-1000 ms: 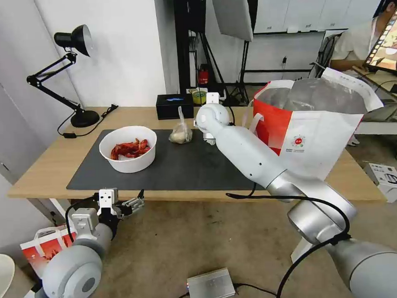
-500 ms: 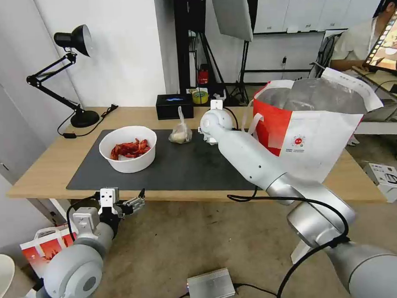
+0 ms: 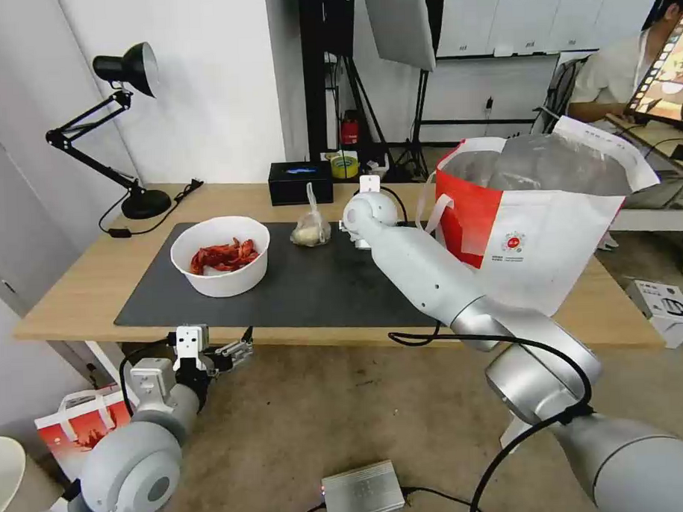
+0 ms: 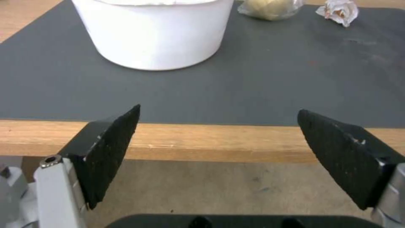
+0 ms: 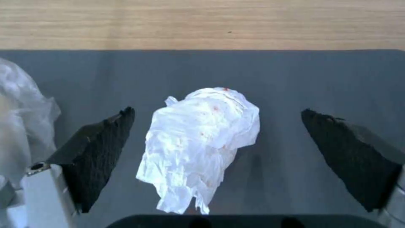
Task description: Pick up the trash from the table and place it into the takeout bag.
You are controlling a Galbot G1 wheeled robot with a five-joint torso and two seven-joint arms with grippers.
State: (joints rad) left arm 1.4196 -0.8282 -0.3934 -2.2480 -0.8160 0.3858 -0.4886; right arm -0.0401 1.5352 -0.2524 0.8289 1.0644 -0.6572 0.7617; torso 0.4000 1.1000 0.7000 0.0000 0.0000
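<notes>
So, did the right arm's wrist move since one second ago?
Yes. The right gripper moved down toward the mat.

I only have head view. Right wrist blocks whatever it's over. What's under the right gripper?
Observer: A crumpled white tissue with small reddish stains, lying on the dark grey mat, centred between the right gripper's open fingers.
Operator: Fingers touching it?
Observer: No. There is a gap of mat on both sides of the tissue.
Operator: Anything crowding it?
Observer: The small knotted clear bag sits just outside one finger.
Operator: Left arm?
Observer: The left gripper is open, in front of the table edge, facing the white round bowl.
</notes>
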